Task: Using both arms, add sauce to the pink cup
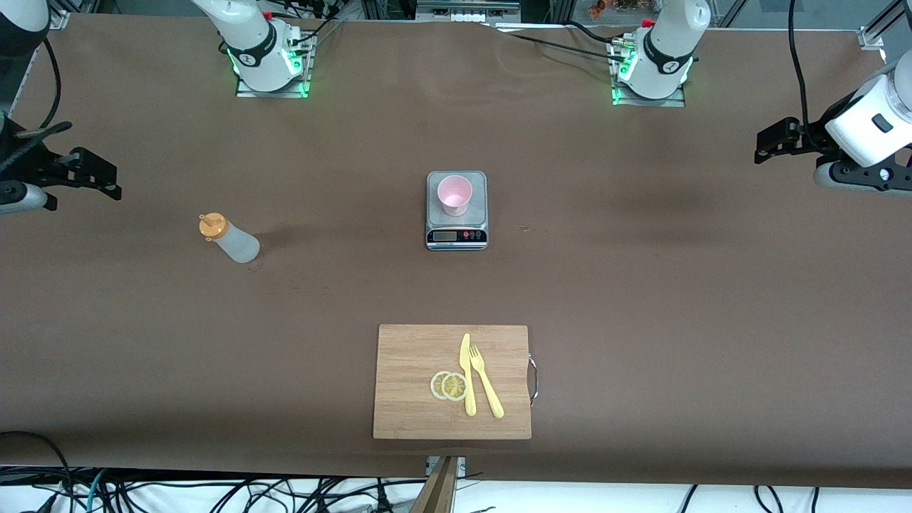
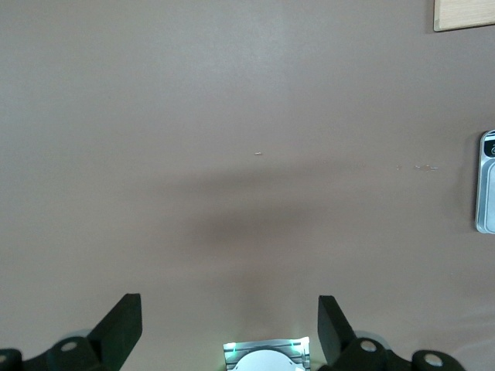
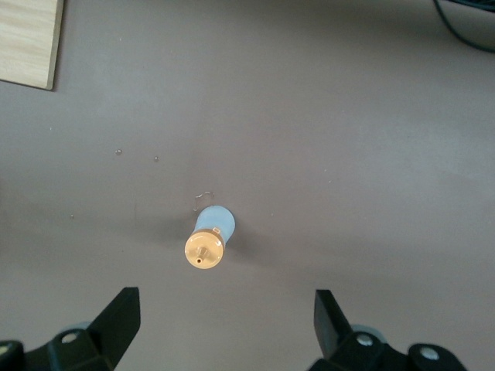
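The sauce bottle [image 1: 229, 239], whitish with an orange nozzle cap, stands upright on the brown table toward the right arm's end. In the right wrist view the sauce bottle [image 3: 207, 243] shows from above, just ahead of my open right gripper [image 3: 224, 305]. That right gripper [image 1: 100, 174] hangs over the table, apart from the bottle. The pink cup [image 1: 454, 194] stands on the grey scale [image 1: 457, 239] at mid-table. My left gripper [image 1: 773, 142] hangs open over bare table at the left arm's end. In its wrist view the left gripper [image 2: 230, 309] holds nothing, and the scale [image 2: 487, 182] shows at the edge.
A wooden cutting board [image 1: 452, 381] lies nearer to the front camera than the scale. It bears two lemon slices [image 1: 450, 385], a yellow knife [image 1: 467, 374] and a fork [image 1: 486, 381]. Its corners show in the wrist views [image 2: 464, 14] [image 3: 27, 39]. The arm bases [image 1: 271, 60] [image 1: 652, 68] stand farthest from the camera.
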### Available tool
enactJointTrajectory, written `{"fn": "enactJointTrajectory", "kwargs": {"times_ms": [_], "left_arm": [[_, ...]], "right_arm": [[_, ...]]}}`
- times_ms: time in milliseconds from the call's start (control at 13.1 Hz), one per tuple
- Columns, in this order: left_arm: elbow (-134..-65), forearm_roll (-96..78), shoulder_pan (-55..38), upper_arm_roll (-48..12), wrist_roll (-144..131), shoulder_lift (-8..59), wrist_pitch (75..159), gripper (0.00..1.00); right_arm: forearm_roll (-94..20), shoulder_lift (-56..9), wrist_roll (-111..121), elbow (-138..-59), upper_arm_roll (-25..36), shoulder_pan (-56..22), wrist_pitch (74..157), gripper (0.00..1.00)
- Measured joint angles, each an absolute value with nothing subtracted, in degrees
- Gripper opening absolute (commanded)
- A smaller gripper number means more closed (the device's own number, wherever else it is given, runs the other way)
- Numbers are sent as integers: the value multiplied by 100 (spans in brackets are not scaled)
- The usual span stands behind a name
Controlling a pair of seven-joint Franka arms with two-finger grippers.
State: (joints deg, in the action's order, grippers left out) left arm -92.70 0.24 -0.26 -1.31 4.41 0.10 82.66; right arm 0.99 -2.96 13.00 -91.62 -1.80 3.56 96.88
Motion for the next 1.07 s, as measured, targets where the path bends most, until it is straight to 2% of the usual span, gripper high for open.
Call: {"fn": "enactJointTrajectory", "kwargs": {"times_ms": [1069], "left_arm": [[-9236, 24, -25, -123, 445, 10, 8228, 100]], "right_arm": [[92, -262, 1194, -8913, -46, 382, 9518, 100]]}}
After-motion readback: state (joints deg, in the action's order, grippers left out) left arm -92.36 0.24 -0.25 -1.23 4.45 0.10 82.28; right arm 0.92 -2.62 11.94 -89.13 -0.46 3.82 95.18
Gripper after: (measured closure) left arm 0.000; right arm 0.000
